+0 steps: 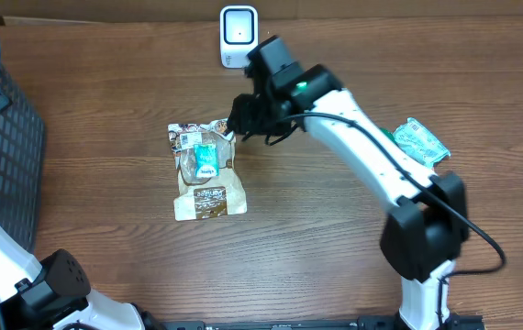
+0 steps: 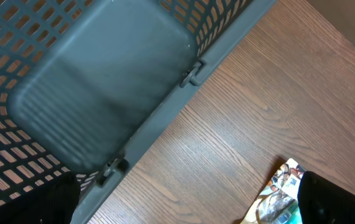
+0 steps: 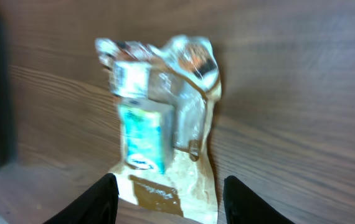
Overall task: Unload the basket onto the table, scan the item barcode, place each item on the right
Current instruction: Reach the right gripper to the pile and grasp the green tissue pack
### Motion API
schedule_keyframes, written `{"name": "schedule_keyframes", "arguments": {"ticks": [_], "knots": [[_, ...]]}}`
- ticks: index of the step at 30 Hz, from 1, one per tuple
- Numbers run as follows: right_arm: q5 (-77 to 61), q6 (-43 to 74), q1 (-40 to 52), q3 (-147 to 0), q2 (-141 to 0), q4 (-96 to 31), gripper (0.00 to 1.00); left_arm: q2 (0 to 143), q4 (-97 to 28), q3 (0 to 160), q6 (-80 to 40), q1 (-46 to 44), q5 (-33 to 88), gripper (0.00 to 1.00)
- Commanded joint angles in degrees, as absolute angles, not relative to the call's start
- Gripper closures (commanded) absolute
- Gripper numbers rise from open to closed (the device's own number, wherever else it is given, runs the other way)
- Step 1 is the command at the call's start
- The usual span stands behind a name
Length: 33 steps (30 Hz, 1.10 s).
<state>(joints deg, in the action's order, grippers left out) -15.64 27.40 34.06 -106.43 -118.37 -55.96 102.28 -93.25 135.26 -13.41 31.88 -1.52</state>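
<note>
One crinkled brown-and-white plastic snack pouch (image 1: pixel 206 172) lies flat on the wooden table (image 1: pixel 335 247), a little toward 9 o'clock from the table's middle in the overhead view. A teal patch (image 1: pixel 205 160) shows on its upper half. A white label with a printed code faces up.

The right gripper (image 1: pixel 243 121) hangs at the pouch's 1 o'clock corner, very close to it; from above it is unclear whether it touches the plastic. The right wrist view is blurred, but its two dark fingers (image 3: pixel 106 199) stand partly apart at the bottom of the picture. The pouch lies on the table beyond them and nothing is clamped between them.

At 12 o'clock from the pouch, at the table's far edge, stands a white box-shaped barcode scanner (image 1: pixel 239 35) with a pale window on its face. It is just beyond the right arm's wrist. Well apart at 3 o'clock lies a small teal plastic packet (image 1: pixel 421 143), beside the white link of the right arm.

At 9 o'clock sits a dark grey plastic lattice basket (image 1: pixel 5 156). The left gripper (image 2: pixel 184 208) hovers over that basket's rim and the bare wood beside it, its claw spread wide and holding nothing.
</note>
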Motion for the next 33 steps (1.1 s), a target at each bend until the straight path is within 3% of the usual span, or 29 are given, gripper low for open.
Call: {"name": "schedule_keyframes", "arguments": {"ticks": [1, 15, 26, 33], "knots": [[-18.13, 30.33, 34.89, -106.04, -122.32, -56.60, 0.51, 102.00, -93.14, 135.02, -13.96, 31.86, -1.48, 0.01], [-25.12, 23.92, 40.56, -105.97, -128.73, -54.59, 0.58, 102.00, -93.17, 135.02, -13.96, 31.86, -1.48, 0.01], [-17.34, 25.69, 42.48, -105.71, -130.82, -53.04, 0.59, 102.00, -93.14, 135.02, -13.93, 31.86, -1.48, 0.00], [-16.56, 25.65, 42.48, -105.69, -131.13, -51.03, 0.66, 102.00, -93.06, 135.02, -13.93, 31.81, -1.48, 0.00]]}}
